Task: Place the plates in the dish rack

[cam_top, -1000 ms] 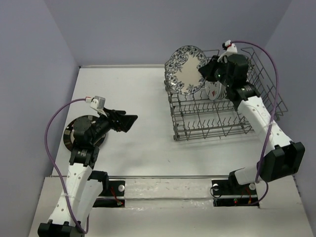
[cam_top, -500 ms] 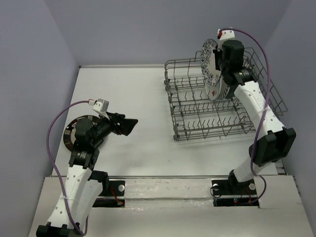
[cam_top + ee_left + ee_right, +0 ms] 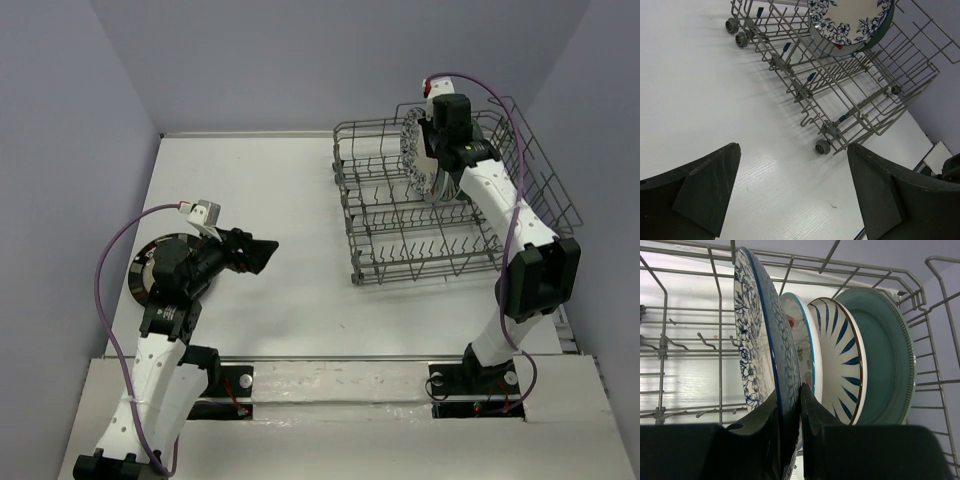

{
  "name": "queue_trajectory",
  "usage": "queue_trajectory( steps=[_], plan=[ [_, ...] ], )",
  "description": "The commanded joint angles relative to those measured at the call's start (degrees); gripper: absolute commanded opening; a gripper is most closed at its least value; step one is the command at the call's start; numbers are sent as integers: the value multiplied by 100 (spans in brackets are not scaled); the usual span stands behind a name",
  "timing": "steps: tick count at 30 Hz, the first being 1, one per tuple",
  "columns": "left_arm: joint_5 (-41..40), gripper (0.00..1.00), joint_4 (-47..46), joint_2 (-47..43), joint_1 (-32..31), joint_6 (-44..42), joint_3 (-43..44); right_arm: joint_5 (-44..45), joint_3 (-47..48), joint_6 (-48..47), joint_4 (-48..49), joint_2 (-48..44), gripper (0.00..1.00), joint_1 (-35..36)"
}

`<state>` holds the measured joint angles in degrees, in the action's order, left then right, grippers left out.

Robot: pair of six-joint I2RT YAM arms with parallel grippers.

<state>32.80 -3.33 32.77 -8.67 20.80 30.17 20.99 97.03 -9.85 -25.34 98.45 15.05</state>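
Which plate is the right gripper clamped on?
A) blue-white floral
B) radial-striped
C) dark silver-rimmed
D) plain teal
A: the right wrist view shows the right gripper pinching the rim of the floral plate, which stands upright in the dish rack.

This is a robotics lab test cell. A large rectangular dish rack of thin grey wire [image 3: 400, 225] stands directly on a white tabletop [image 3: 260, 180]. Plain lilac-grey partition walls [image 3: 300, 60] close in behind the rack and on both sides. Nearer than the rack, a white-and-black left robot arm [image 3: 150, 365] and a matching right robot arm [image 3: 500, 195] are bolted to the table's edge. Thin purple cables [image 3: 100, 270] loop off their wrists.
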Motion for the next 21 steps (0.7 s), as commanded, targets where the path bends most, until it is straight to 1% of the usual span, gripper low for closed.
queue_trajectory(
  steps=[1, 7, 11, 13, 14, 15, 16, 18, 21],
  plan=[
    [16, 99, -106, -61, -39, -49, 156, 80, -61, 167, 794, -134, 7, 16],
    [25, 99, -106, -34, -39, -32, 147, -183, -325, 396, 882, -55, 7, 16],
    [34, 99, -106, -52, -39, -32, 147, -113, -378, 413, 891, -10, 9, 16],
    [25, 99, -97, -43, -47, -32, 155, -104, -413, 448, 891, -2, 20, 16],
    [25, 99, -97, -43, -39, -32, 156, -104, -422, 449, 891, -10, 28, 16],
    [16, 99, -97, -26, -47, -32, 147, -113, -431, 457, 891, -10, 41, 16],
    [16, 99, -97, -17, -47, -32, 155, -96, -440, 475, 882, -19, 46, 68],
    [-1, 99, -89, 1, -47, -32, 164, -78, -449, 510, 882, -81, 53, 68],
    [-71, 99, -88, 27, -39, -14, 217, -122, -370, 624, 891, -212, 67, 68]
  ],
)
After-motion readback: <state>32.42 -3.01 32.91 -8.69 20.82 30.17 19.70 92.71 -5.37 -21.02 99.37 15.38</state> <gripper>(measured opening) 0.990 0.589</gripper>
